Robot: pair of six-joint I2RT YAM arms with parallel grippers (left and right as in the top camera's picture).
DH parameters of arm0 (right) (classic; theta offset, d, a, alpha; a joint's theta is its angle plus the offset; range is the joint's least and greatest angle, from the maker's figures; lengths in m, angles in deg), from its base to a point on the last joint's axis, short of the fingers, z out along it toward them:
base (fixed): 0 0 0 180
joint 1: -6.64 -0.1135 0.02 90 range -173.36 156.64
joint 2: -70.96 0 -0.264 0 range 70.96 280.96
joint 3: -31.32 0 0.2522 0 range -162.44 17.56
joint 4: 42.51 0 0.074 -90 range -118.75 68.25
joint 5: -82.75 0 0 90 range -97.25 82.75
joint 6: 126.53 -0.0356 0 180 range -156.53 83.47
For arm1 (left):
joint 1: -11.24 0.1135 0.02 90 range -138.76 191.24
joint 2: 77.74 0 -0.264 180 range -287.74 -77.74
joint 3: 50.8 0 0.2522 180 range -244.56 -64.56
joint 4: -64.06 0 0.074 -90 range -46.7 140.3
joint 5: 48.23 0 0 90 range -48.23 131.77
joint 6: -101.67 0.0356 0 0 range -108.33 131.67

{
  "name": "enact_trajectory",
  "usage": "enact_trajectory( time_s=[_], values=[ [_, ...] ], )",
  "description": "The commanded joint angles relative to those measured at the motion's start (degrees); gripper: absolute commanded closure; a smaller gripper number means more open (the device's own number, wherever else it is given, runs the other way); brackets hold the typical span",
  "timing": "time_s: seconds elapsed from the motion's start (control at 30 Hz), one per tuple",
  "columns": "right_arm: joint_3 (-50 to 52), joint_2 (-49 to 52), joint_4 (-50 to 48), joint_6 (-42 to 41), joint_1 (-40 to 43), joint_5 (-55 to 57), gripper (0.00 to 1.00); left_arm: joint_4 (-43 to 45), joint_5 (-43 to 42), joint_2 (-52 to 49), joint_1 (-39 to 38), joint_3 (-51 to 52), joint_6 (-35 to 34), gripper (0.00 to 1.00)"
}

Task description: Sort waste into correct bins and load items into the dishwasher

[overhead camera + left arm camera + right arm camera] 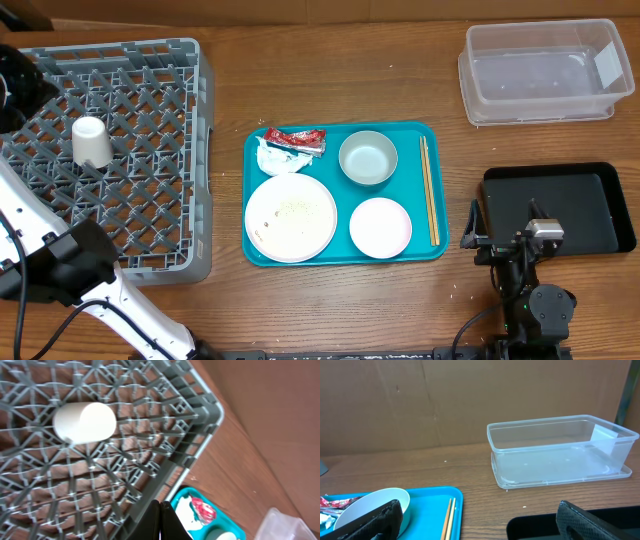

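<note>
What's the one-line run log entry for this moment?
cup in dish rack | left gripper shut | right gripper open | plate, bowl, packet on teal tray

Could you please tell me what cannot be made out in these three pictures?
- Sauce packet print: overhead, too small.
- Tub label wording: overhead and right wrist, too small.
- Crumbs on the plate: overhead, too small to count.
- Black tray: right wrist, mostly cut off by the bottom edge.

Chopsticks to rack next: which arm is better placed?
Probably right. The right fingers are open, just beside the chopsticks at the right edge of the teal tray; the left fingers are shut, over the dish rack.
</note>
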Motion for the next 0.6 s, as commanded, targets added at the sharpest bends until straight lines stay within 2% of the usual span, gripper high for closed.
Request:
enact_trajectory(
  time_s=[0.0, 0.2, 0.43, 0.57],
  values=[
    [0.6, -0.5, -0.3, 0.0, 0.2, 0.5, 0.00, -0.1, 3.8, -2.2, -0.7, -0.3, 0.7, 0.96],
    [0.6, -0.5, -0.3, 0.0, 0.2, 0.5, 0.00, 1.7, 4.1, -6.1, -4.1, 0.0, 0.7, 0.96],
    [0.6, -0.5, -0.3, 0.0, 0.2, 0.5, 0.00, 4.5, 17.7, -9.9, -9.3, 0.0, 0.4, 0.96],
    [0.6, -0.5, -0.3, 0.0, 0.2, 0.5, 0.00, 6.6, 22.0, -10.0, -11.0, 0.0, -0.4, 0.96]
  ],
)
